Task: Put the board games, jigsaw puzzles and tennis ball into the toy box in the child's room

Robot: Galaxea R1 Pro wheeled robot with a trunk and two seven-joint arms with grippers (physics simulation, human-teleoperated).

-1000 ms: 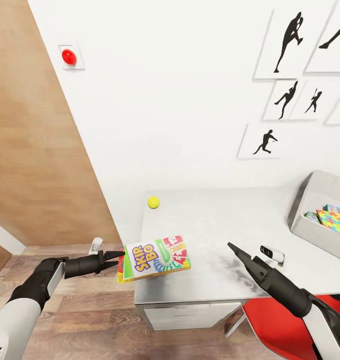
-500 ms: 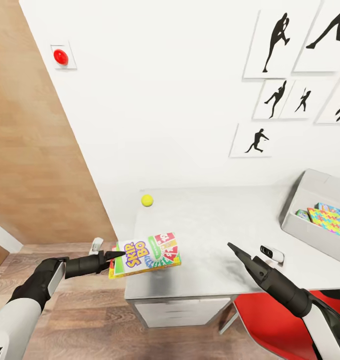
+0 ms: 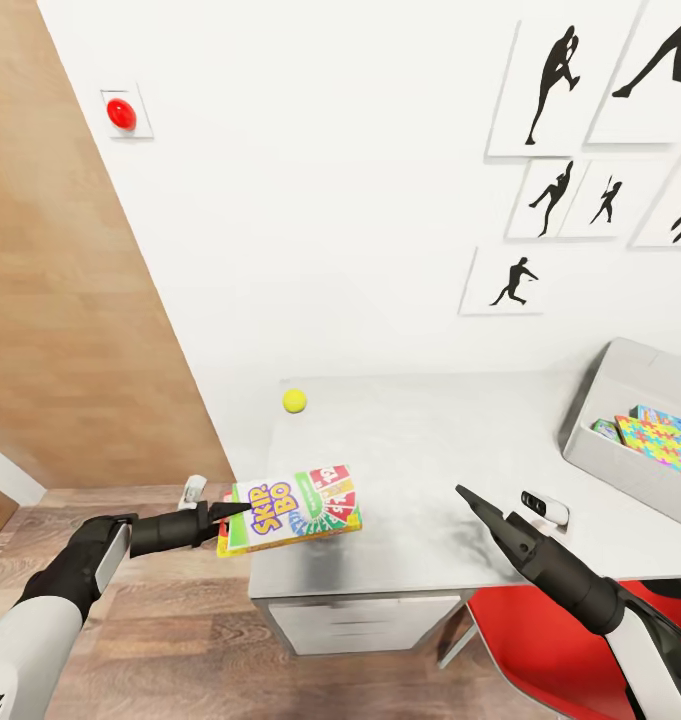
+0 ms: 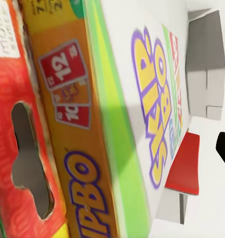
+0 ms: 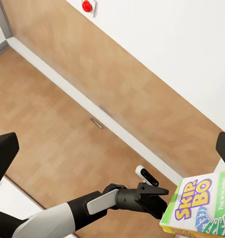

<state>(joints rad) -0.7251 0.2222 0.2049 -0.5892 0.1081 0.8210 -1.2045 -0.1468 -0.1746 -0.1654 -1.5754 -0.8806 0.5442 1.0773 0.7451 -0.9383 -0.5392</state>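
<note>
A red round button [image 3: 121, 113] on a white plate is mounted high on the white wall at far left. Black silhouette pictures [image 3: 553, 87] are hung at far right. A red chair [image 3: 540, 640] is tucked under the table's near right edge.

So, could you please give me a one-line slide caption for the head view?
Left gripper holds a Skip-Bo box over the table edge.

White wall [image 3: 330, 200]; wood floor [image 3: 180, 640], red chair [image 3: 540, 640]
</note>
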